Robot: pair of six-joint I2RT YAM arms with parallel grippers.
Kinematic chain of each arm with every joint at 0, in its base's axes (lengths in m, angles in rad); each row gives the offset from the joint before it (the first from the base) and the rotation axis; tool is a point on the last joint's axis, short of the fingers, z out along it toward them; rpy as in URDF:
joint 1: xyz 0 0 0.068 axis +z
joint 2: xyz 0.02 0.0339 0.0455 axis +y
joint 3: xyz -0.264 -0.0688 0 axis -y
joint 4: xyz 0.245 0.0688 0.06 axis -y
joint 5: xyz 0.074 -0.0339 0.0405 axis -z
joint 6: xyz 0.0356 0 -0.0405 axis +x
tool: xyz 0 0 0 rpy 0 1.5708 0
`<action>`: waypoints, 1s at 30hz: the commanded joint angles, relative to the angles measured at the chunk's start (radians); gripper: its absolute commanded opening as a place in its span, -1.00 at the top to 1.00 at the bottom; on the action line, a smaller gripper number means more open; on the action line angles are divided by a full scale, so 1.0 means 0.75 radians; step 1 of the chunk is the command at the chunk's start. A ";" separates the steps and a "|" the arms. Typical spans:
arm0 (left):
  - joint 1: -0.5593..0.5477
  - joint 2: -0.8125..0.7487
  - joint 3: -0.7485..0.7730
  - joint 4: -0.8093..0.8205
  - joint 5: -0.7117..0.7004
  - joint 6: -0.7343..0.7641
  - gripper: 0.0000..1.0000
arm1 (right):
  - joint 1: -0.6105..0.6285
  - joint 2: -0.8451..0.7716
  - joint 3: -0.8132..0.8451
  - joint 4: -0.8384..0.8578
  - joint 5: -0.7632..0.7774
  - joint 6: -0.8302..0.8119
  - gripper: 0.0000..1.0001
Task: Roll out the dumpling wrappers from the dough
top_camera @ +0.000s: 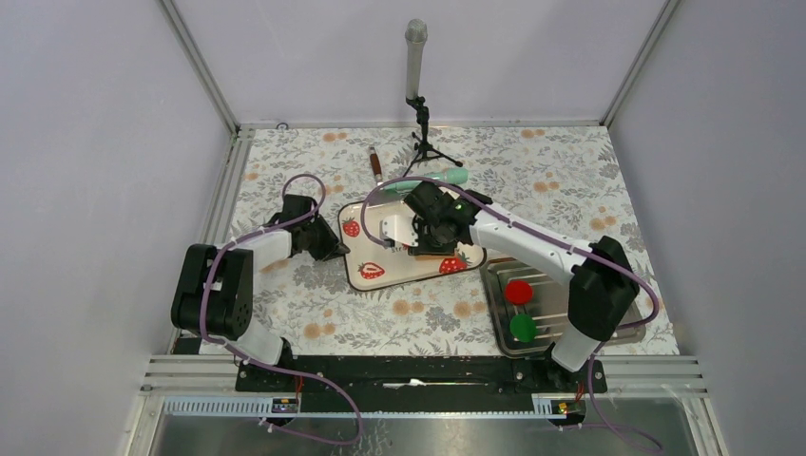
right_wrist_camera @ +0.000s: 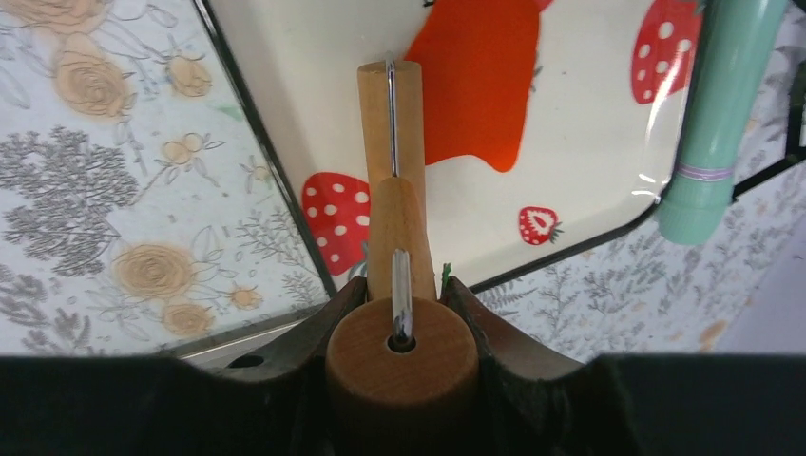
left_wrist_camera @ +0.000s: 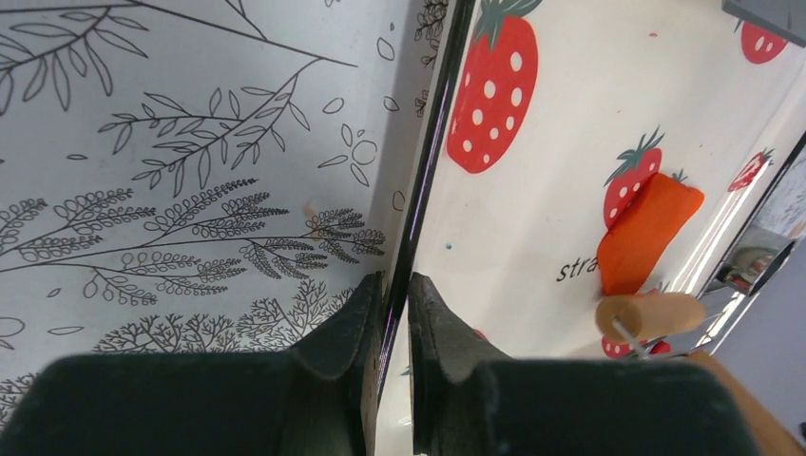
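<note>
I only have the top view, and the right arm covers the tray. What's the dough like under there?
Observer: In the right wrist view the dough is a flat, irregular orange sheet, no round edge.
Operator: Is that arm holding anything?
Observer: Yes, the right gripper is shut on the wooden roller, its head over the sheet's edge.
Operator: And the other arm?
Observer: The left gripper pinches the black rim of the strawberry tray.
</note>
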 commanded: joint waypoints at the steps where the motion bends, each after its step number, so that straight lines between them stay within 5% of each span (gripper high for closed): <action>1: -0.038 0.036 0.046 -0.158 -0.085 0.098 1.00 | 0.013 -0.071 0.010 0.181 0.139 -0.074 1.00; 30: -0.081 -0.053 0.011 -0.228 -0.110 0.220 1.00 | 0.050 0.016 -0.354 0.440 0.036 -0.195 1.00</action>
